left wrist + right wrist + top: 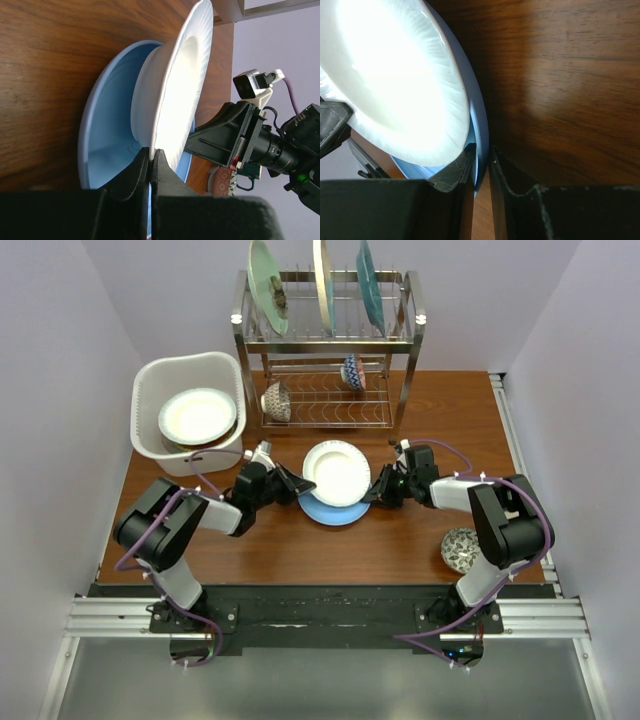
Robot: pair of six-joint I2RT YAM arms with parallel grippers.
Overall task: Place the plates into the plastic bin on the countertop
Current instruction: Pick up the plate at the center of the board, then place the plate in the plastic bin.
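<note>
At the middle of the counter (400,545), left jaws pinch the rim of the white plate (337,471); right jaws clamp the blue plate (322,512) beneath. Best pin blue down, lift white clear, then carry it to the plastic bin (146,385), far-left corner

Left arm (165,525) and right arm (508,520): black joint housings, pale grey links, a purple cable (291,92) looped along each. Fingers (167,172) matte black, wedge-shaped, moulded plastic. Right wrist carries a white-bodied camera (250,84); green light (300,176) lit on its housing.
</note>
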